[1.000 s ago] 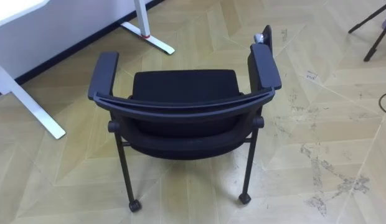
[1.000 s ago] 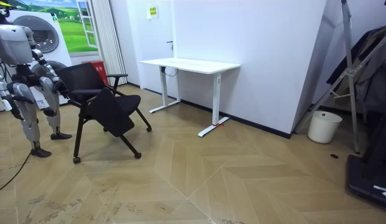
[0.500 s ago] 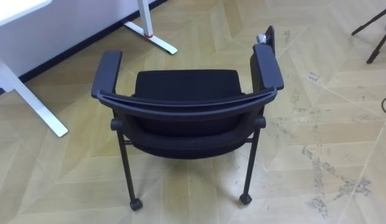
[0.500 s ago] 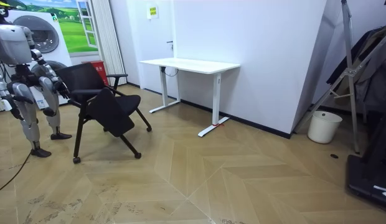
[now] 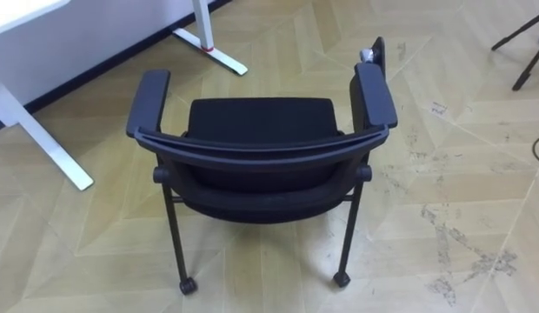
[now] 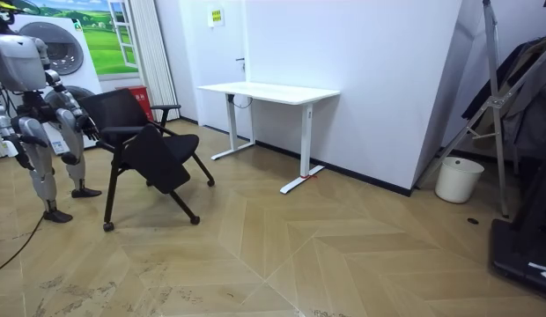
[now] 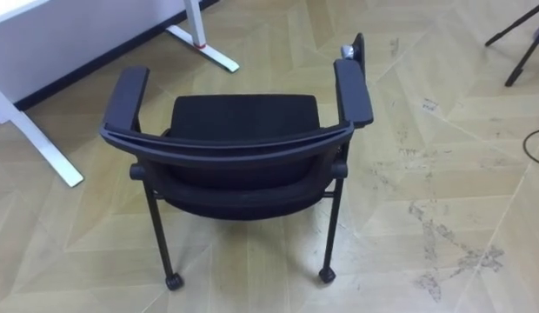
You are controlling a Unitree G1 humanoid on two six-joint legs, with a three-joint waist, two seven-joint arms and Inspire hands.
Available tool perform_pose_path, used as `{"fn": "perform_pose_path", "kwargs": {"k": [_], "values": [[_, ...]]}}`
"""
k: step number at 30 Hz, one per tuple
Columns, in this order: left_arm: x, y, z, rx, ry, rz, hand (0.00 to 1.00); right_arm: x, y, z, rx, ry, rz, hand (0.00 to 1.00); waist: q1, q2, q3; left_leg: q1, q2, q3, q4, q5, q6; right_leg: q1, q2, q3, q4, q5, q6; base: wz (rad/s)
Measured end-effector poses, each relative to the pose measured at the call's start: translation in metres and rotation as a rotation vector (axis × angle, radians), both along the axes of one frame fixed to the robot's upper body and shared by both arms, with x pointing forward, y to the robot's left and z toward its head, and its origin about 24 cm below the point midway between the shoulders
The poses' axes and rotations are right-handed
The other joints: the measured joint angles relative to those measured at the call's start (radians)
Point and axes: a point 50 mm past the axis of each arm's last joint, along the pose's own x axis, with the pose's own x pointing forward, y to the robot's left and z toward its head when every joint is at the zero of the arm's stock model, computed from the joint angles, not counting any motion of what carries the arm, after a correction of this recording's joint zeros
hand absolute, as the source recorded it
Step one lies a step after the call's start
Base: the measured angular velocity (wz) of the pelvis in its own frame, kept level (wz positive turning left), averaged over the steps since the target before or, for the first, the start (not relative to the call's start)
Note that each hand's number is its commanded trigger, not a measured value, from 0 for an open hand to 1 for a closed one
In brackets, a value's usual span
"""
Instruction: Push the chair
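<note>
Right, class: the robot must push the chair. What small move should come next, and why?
Probably reach forward onto the backrest: the chair stands just ahead, its back toward the robot and its top edge bare, facing roughly toward the desk.

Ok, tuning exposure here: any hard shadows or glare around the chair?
Left eye view: the chair casts only a soft, faint shadow on the floor, with no glare. Room view: even light across the floor, and the chair's shadow is barely visible.
</note>
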Motion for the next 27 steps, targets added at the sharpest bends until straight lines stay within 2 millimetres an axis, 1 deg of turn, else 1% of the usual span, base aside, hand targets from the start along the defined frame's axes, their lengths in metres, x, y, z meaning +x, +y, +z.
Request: {"fn": "perform_pose_path", "kwargs": {"k": [3,5,7,9,12,13,15,16,18,20,21,22,23,24,25,26,27], "values": [[-0.004,0.002,0.0,0.004,0.002,0.041,0.0,0.0,0.0,0.0,-0.002,0.0,-0.001,0.0,0.0,0.001,0.0018,0.001,0.0,-0.006,0.001,0.0,0.0,0.006,0.0,-0.006,-0.001,0.0,0.0,0.08],[-0.007,0.005,0.0,0.006,0.004,0.073,0.0,0.0,0.0,0.0,0.0,0.0,-0.005,0.0,0.005,0.0,0.0075,0.006,0.0,-0.008,0.001,0.0,0.0,0.014,0.0,-0.008,-0.003,-0.003,-0.001,0.07],[-0.012,0.008,0.0,0.005,0.005,0.117,0.0,0.0,0.0,0.0,0.001,-0.001,-0.008,0.0,0.006,-0.002,0.0084,0.007,0.0,-0.007,0.001,0.0,0.0,0.014,0.0,-0.004,-0.003,-0.008,-0.001,0.0],[-0.019,0.011,0.001,0.007,0.011,0.167,0.0,-0.001,-0.001,0.0,0.003,-0.003,-0.024,0.0,0.006,0.0,0.0067,0.009,0.0,-0.006,0.002,0.0,0.0,0.012,0.0,-0.002,-0.003,-0.01,-0.001,0.0],[-0.03,0.02,0.002,0.029,0.017,0.234,0.0,-0.004,-0.004,0.0,-0.001,0.0,-0.049,0.0,0.013,0.01,0.0006,0.011,0.0,-0.007,0.004,0.0,0.0,0.012,0.0,-0.003,-0.003,-0.011,-0.001,0.0],[-0.034,0.024,0.003,0.04,0.017,0.26,0.0,-0.005,-0.005,0.001,-0.005,0.002,-0.043,0.0,0.015,0.011,-0.0015,0.013,0.0,-0.01,0.004,0.0,0.0,0.013,0.0,-0.005,-0.003,-0.011,-0.002,0.08],[-0.038,0.03,0.005,0.07,0.025,0.292,0.0,-0.006,-0.009,0.002,-0.019,0.006,-0.039,0.0,0.019,0.015,-0.0012,0.012,-0.001,-0.016,0.004,0.0,0.0,0.023,0.0,-0.012,-0.001,-0.011,-0.002,0.11],[-0.041,0.035,0.006,0.101,0.035,0.296,0.0,-0.007,-0.012,0.002,-0.03,0.007,-0.039,0.0,0.024,0.018,0.0008,0.011,-0.001,-0.017,0.004,0.0,0.0,0.027,0.0,-0.016,-0.001,-0.011,-0.002,0.11],[-0.043,0.043,0.009,0.147,0.035,0.313,0.0,-0.005,-0.018,0.004,-0.045,-0.001,-0.061,0.0,0.03,0.023,0.0004,0.013,-0.001,-0.02,0.004,0.0,0.0,0.032,0.0,-0.02,-0.001,-0.011,-0.002,0.09],[-0.038,0.056,0.014,0.221,0.018,0.314,0.0,0.001,-0.027,0.007,-0.074,-0.015,-0.068,0.0,0.033,0.03,0.0029,0.016,-0.001,-0.022,0.004,0.0,0.0,0.036,-0.001,-0.022,-0.002,-0.011,-0.002,0.04],[-0.037,0.059,0.015,0.245,0.021,0.306,0.0,0.001,-0.03,0.008,-0.081,-0.015,-0.069,0.0,0.033,0.027,0.0022,0.016,-0.002,-0.024,0.004,0.0,0.0,0.036,-0.001,-0.022,-0.002,-0.012,-0.002,0.05],[-0.037,0.064,0.017,0.298,0.033,0.276,0.0,0.004,-0.034,0.009,-0.093,-0.021,-0.066,0.0,0.033,0.027,0.006,0.016,-0.005,-0.032,0.004,0.0,0.0,0.039,-0.003,-0.022,-0.002,-0.014,-0.001,0.13],[-0.036,0.07,0.019,0.351,0.041,0.254,0.0,0.004,-0.037,0.01,-0.105,-0.019,-0.066,0.0,0.031,0.036,0.0072,0.015,-0.008,-0.039,0.007,0.0,0.0,0.04,-0.006,-0.025,-0.002,-0.018,0.0,0.17],[-0.03,0.072,0.021,0.377,0.029,0.241,0.0,0.007,-0.038,0.01,-0.11,-0.026,-0.066,0.0,0.03,0.034,0.008,0.014,-0.01,-0.044,0.01,0.0,0.0,0.04,-0.007,-0.025,-0.002,-0.021,0.001,0.24],[-0.023,0.078,0.026,0.433,0.002,0.221,0.0,0.005,-0.039,0.01,-0.12,-0.025,-0.078,0.0,0.027,0.038,0.0049,0.013,-0.013,-0.048,0.017,0.0,0.0,0.042,-0.01,-0.024,0.0,-0.027,0.001,0.21],[-0.012,0.082,0.032,0.489,-0.044,0.208,0.0,0.004,-0.04,0.011,-0.131,-0.02,-0.083,0.0,0.031,0.035,0.0037,0.013,-0.014,-0.048,0.017,0.0,0.0,0.042,-0.01,-0.023,0.001,-0.028,0.002,0.17],[-0.006,0.084,0.035,0.516,-0.068,0.198,0.0,0.004,-0.041,0.011,-0.136,-0.018,-0.078,0.0,0.032,0.035,0.0031,0.012,-0.014,-0.048,0.017,0.0,0.0,0.042,-0.01,-0.024,0.001,-0.028,0.001,0.07]]}}
